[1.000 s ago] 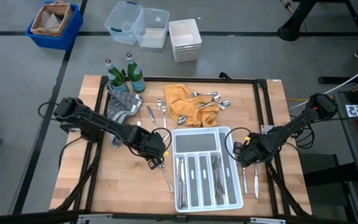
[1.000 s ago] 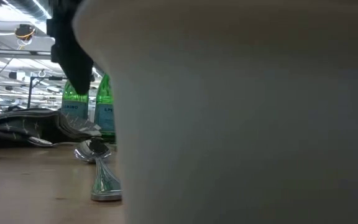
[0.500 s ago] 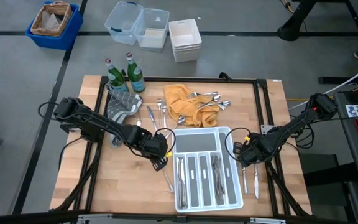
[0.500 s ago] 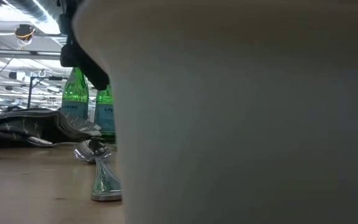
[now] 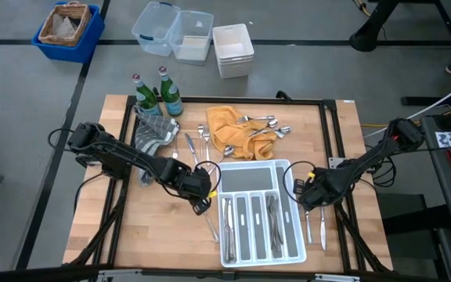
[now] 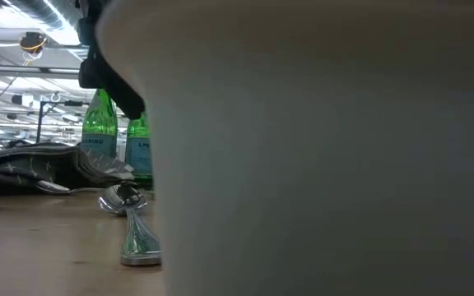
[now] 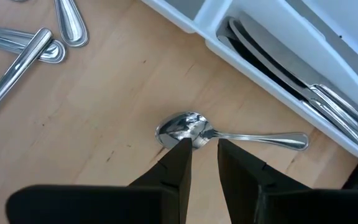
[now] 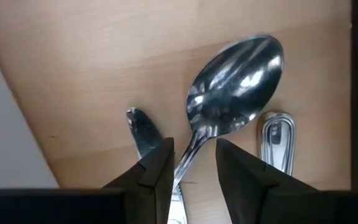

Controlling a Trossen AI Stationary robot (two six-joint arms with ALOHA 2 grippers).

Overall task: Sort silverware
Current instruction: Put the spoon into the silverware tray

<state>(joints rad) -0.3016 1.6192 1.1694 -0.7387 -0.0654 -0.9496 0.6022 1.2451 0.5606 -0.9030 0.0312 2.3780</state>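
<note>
Left hand point(image 7: 199, 146) narrowly parted over spoon point(image 7: 229, 132), right hand point(image 8: 191, 155) straddling spoon neck point(image 8: 238, 81).

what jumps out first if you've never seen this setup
The white compartmented tray at the table's front centre, already holding some silverware, with both dark arms closing in from either side. The left gripper hangs open over a spoon beside it; farther back, an orange cloth carries more spoons.
</note>
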